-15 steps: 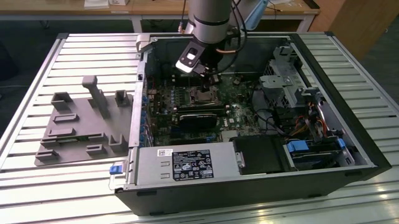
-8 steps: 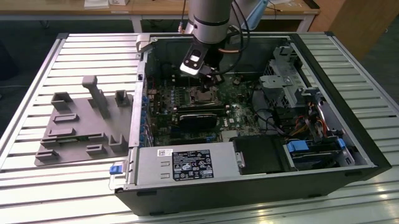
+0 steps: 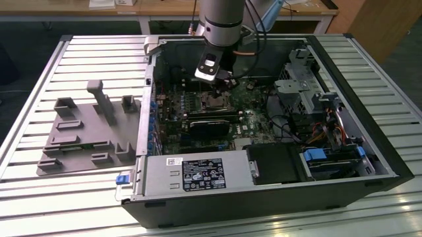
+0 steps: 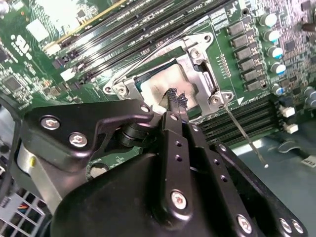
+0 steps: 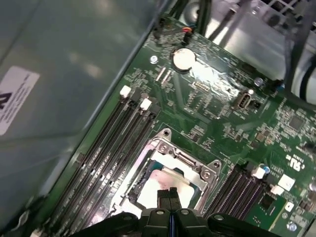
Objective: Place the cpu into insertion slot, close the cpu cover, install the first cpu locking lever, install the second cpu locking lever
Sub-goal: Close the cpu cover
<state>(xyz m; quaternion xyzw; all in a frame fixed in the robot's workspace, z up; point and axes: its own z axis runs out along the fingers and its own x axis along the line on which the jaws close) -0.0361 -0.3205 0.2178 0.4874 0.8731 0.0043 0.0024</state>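
Note:
The cpu [image 4: 157,85], a beige-topped square, lies in the insertion slot [image 3: 216,101] on the green board. The silver cpu cover [image 4: 196,69] lies flat over it, its window showing the chip. My gripper [image 4: 175,98] hangs just above the chip with its two thin black fingers pressed together and nothing between them. In the first wrist view the gripper [image 5: 169,194] stands over the cpu [image 5: 150,193], with the cpu cover [image 5: 193,167] framing it. One wire locking lever [image 4: 244,136] sticks out free from a corner of the socket. Another lever [image 4: 153,52] runs along the socket's edge by the memory slots.
The open computer case [image 3: 369,163] lies on a slatted table. A grey holder block [image 3: 86,133] sits at the exterior view's left. A power supply [image 3: 197,175] fills the case front; cables and a drive cage [image 3: 303,89] are at the right. Memory slots [image 5: 113,148] flank the socket.

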